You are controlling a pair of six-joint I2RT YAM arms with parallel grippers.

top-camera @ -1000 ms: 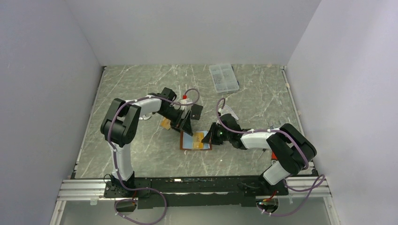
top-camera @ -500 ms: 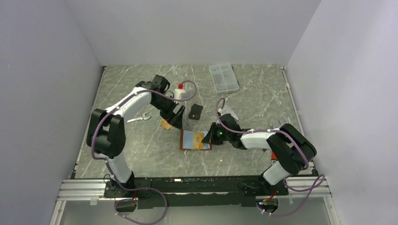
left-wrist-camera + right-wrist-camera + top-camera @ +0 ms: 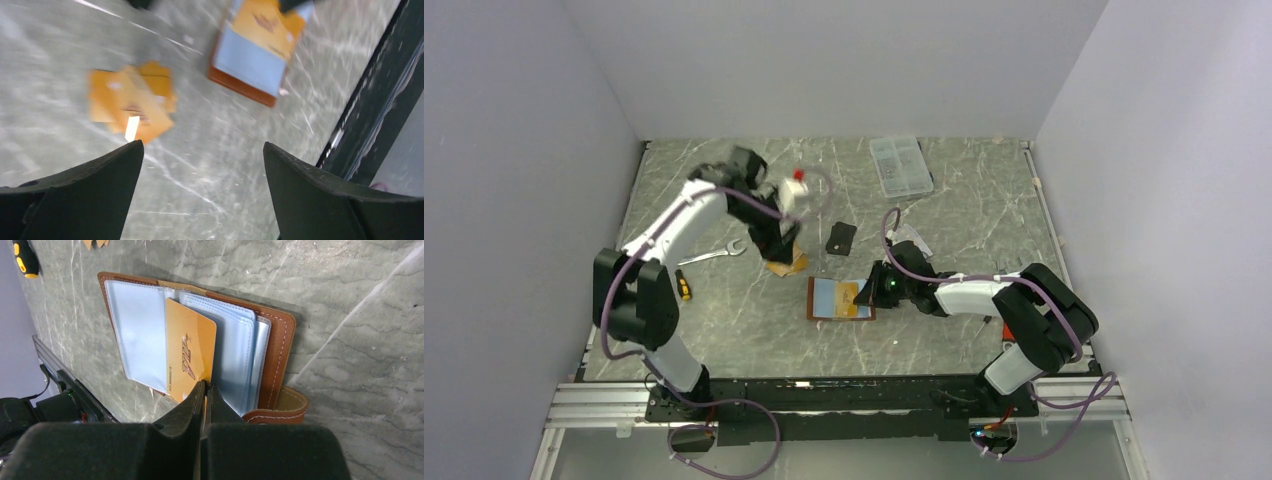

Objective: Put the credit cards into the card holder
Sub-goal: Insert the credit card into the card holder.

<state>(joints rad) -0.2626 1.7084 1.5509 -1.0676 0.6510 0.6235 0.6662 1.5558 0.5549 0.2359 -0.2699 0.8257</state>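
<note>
- Jaws on my right arm are pinched together on the near edge of an orange-tan card (image 3: 190,350), with no gap showing between the fingertips (image 3: 192,400).
- That card lies face up across the open card holder (image 3: 277,335), over its pale blue-grey pockets and just beside the middle fold.
- The card holder lies spread flat on the marble surface (image 3: 360,315), brown leather rim all round, its snap tab sticking out beside my right fingertips.
- My left jaws stand wide apart, holding nothing, hanging above the surface.
- Below them, in the left wrist view, is a small heap of orange-tan pieces (image 3: 130,102); the blur keeps me from telling how many cards it holds.
- This heap lies near the card holder but apart from it.
- A black card (image 3: 841,238) lies on its own beyond the card holder.
- A wrench (image 3: 714,253) and a yellow-handled screwdriver (image 3: 682,288) lie to the left; a clear compartment box (image 3: 901,165) sits at the far edge.
</note>
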